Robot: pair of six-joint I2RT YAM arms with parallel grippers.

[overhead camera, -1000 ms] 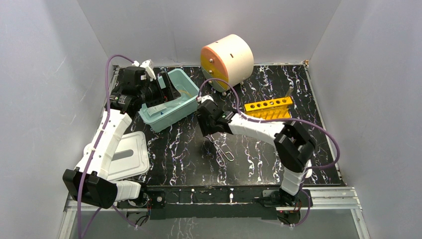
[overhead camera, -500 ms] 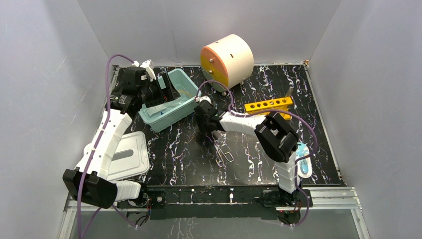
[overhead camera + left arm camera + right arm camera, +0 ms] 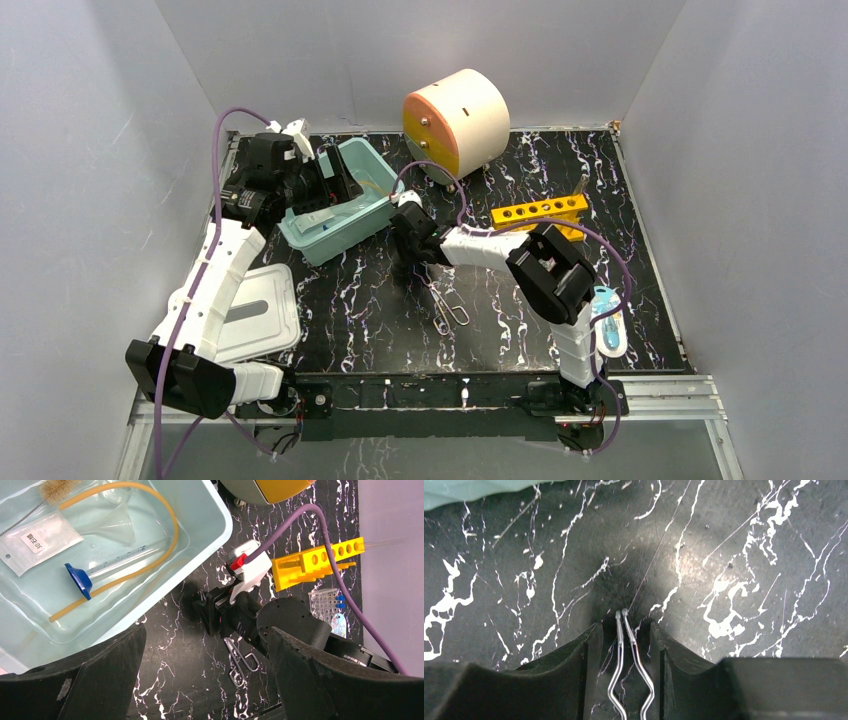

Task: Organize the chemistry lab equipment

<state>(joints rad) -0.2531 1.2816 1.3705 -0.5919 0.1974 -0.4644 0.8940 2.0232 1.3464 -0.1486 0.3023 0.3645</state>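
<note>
The metal scissor-like forceps [image 3: 446, 301] lie on the black marbled table. My right gripper [image 3: 413, 264] is down over their tip end. In the right wrist view it [image 3: 624, 632] is open, and the forceps' thin arms [image 3: 623, 645] run between the fingers [image 3: 581, 665] with gaps on both sides. My left gripper [image 3: 335, 186] is open and empty above the teal bin [image 3: 372, 162]. In the left wrist view the bin [image 3: 212, 510] holds the glass funnel [image 3: 114, 522], white packet [image 3: 37, 542], brown brush [image 3: 56, 487], a blue-capped tube [image 3: 82, 579] and yellow tubing [image 3: 167, 517].
The yellow holed rack [image 3: 540, 212] lies back right of centre. The blue-and-white oval pack sits near the right front edge. A cream and orange drum [image 3: 457, 120] stands at the back. A white lid [image 3: 255, 312] lies front left.
The right arm's elbow has swung in to the left, uncovering the blue-and-white oval pack. Its gripper has shifted slightly back-left over the forceps' tips. The left arm has not moved.
</note>
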